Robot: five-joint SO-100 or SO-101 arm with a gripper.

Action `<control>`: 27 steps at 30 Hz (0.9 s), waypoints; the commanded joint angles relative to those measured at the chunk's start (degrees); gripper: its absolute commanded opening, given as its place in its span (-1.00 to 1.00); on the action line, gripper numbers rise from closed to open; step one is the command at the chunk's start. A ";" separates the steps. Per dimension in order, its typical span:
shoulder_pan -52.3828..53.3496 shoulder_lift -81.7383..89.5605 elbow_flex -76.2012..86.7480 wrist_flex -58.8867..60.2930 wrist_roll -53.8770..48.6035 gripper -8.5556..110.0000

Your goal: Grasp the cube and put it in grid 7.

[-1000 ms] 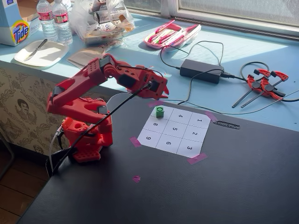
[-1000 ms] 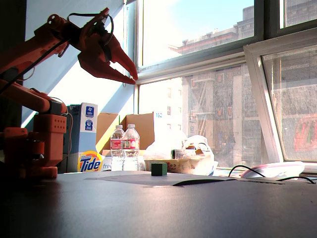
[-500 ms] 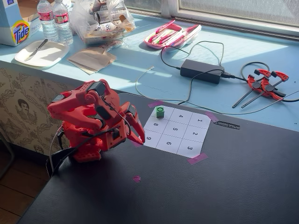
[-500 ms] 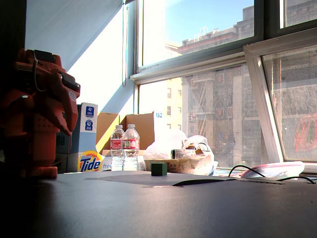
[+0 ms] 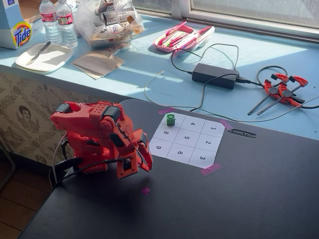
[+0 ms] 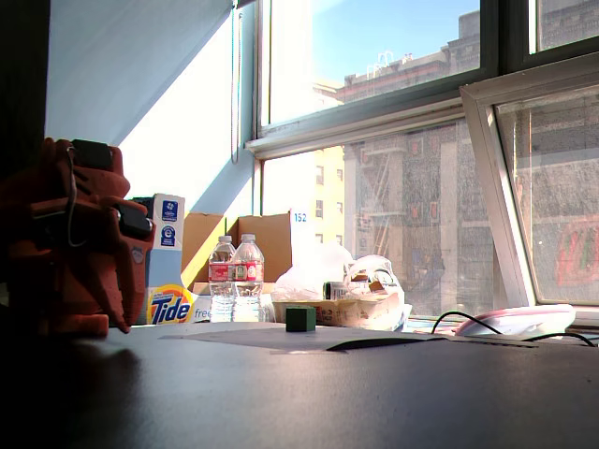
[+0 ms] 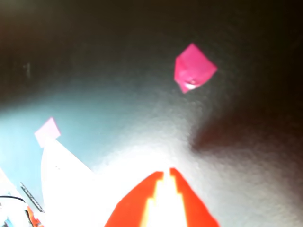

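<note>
The small green cube [image 5: 170,119] stands on grid 7 [image 5: 164,123], the far-left corner cell of the numbered white sheet in the fixed view from above, and it covers the digit. The low fixed view shows the cube [image 6: 300,319] alone on the sheet. The red arm is folded down over its base. My gripper [image 5: 147,168] points at the black table left of cell 9, well apart from the cube. It shows at the left edge [image 6: 123,324] in the low view. In the wrist view my gripper [image 7: 165,171] is shut, with nothing between the fingers.
A pink tape bit [image 5: 145,190] lies on the table just ahead of the gripper, also in the wrist view [image 7: 193,68]. Pink tape holds the sheet corners [image 5: 210,169]. Behind on the blue sill lie a power brick [image 5: 214,75], cables, red clamps [image 5: 282,88] and bottles [image 5: 59,20].
The arm has pulled back from above the cube and folded down over its base. The gripper now hangs low near the table left of the sheet. The cube has stayed put.
</note>
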 commanded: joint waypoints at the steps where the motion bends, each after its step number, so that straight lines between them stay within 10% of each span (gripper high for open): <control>1: -0.35 0.18 0.88 -0.97 0.62 -0.85; 27: -0.35 0.18 1.05 -1.05 0.00 -0.85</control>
